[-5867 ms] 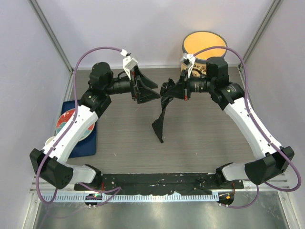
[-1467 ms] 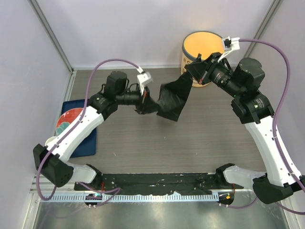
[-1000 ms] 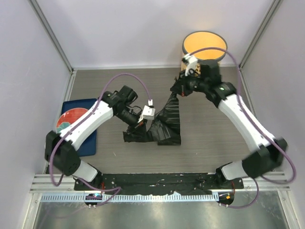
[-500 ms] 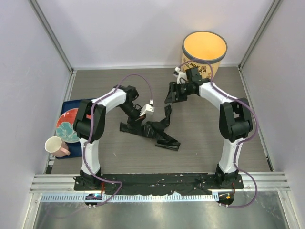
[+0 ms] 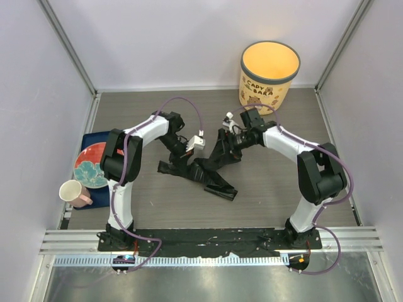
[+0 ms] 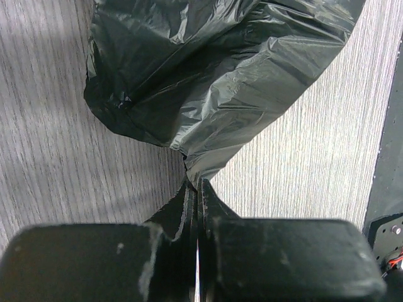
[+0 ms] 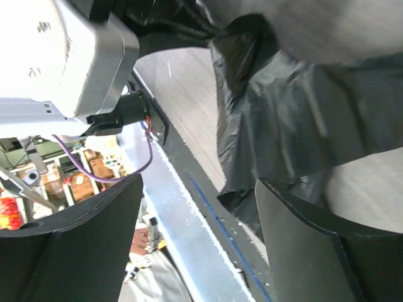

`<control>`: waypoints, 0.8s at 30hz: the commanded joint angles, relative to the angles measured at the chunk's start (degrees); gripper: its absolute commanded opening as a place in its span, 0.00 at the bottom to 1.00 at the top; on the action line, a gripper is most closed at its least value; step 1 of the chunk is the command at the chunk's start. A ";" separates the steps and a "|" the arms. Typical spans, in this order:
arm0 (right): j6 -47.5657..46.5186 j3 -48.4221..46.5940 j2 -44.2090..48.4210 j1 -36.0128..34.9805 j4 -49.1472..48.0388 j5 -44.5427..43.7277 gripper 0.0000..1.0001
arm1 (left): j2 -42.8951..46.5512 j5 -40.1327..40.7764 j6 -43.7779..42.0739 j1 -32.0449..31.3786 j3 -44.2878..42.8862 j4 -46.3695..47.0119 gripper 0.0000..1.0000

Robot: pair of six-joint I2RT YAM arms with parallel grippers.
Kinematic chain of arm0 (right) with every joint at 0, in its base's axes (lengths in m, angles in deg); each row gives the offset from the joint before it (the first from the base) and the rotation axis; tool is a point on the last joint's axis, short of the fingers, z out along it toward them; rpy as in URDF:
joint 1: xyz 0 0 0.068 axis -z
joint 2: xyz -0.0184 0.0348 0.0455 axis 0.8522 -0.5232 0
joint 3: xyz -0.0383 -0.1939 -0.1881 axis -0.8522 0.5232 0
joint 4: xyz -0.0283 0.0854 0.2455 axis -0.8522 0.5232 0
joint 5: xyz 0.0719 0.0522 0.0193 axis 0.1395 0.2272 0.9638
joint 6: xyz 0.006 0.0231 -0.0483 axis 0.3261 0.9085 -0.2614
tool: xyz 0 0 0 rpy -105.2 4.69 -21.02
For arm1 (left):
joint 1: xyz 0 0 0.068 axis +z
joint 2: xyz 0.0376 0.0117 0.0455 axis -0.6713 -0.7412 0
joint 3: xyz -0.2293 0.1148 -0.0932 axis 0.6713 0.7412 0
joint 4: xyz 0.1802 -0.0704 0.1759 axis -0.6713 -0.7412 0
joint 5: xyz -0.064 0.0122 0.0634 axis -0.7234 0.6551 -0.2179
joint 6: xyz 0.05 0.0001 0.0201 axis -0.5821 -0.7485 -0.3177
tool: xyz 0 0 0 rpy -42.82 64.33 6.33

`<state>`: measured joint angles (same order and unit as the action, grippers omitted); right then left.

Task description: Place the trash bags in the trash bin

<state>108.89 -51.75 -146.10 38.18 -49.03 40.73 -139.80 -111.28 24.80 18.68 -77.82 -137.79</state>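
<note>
Top external view: a grey wood-grain table (image 5: 283,189) holds two white robot arms. At the back, just right of centre, stands a cream-yellow trash bin (image 5: 267,82) with a dark rim, printed "CAPY BARA" above cartoon animals. A crumpled black trash bag (image 5: 204,173) lies mid-table, well apart from the bin. At the left edge a blue mat (image 5: 119,189) carries a patterned plate (image 5: 94,165), with a pink mug (image 5: 72,192) beside it. The left gripper (image 6: 196,189) is clenched on a fold of the bag. The right gripper (image 7: 195,239) is released, jaws wide, just beside the bag.
</note>
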 commanded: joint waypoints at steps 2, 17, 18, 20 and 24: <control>11.19 4.65 1.80 -1.70 -9.61 -0.26 0.76 | -0.22 -1.65 0.46 0.55 -1.88 -1.33 0.00; 5.83 5.79 2.40 -3.90 0.84 -6.06 0.80 | -0.49 -1.48 -0.15 1.34 -2.15 -1.33 0.00; 5.83 6.06 2.66 -3.90 1.72 -6.06 0.81 | -0.40 -1.48 -0.24 1.25 -2.06 -1.41 0.00; 5.66 6.50 3.63 -3.81 2.17 -5.89 0.81 | -0.40 -1.30 -0.42 1.42 -1.71 -1.50 0.00; 10.66 7.47 3.11 -5.03 -4.57 -5.36 0.80 | -0.40 -1.30 -0.42 1.42 -1.79 -1.50 0.00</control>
<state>116.43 -44.91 -145.21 34.40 -49.38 35.22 -140.22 -111.49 24.97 19.75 -78.49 -138.03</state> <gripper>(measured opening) 0.805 0.012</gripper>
